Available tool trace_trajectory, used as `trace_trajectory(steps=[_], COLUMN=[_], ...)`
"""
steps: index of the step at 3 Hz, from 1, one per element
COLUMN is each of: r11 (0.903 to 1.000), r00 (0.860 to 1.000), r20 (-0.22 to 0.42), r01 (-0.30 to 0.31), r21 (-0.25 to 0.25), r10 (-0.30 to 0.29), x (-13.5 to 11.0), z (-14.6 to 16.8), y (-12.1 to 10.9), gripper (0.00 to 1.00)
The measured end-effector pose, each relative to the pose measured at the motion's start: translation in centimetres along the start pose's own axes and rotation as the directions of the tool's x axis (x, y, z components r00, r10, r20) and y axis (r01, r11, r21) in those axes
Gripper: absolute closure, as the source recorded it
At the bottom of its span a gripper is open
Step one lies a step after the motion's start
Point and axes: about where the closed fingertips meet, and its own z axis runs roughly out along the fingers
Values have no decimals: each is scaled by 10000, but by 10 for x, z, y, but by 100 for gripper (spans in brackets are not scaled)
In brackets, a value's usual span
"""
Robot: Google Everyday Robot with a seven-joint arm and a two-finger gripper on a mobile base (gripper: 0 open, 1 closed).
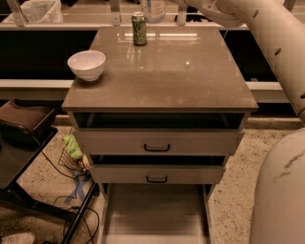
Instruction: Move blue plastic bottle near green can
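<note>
Only the green can stood at the table's 12 o'clock edge: blue plastic bottle was up in the air, not yet set down as the task wants. Gripper was off-frame above, so we couldn't tell the jaws' state.

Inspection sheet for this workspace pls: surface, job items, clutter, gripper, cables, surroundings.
Surface: brown cabinet top, glossy, with light reflections.
Job's things: green can upright at the far edge; blue plastic bottle just right of it, upper part cut off.
Clutter: white bowl at the left edge.
Gripper: gripper at the top edge by the bottle, mostly out of frame.
Cables: cables on the floor, lower left.
Surroundings: two handled drawers below; wire basket lower left.
</note>
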Motion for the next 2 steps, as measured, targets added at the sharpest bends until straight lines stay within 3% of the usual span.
trace_trajectory(steps=[1,2], r11=[10000,9963], r00=[10000,9995], r20=[1,-60], r01=[-11,-296], r21=[6,801], r10=[11,302], x=[0,11], z=[1,5], y=[0,-24], gripper=[100,100])
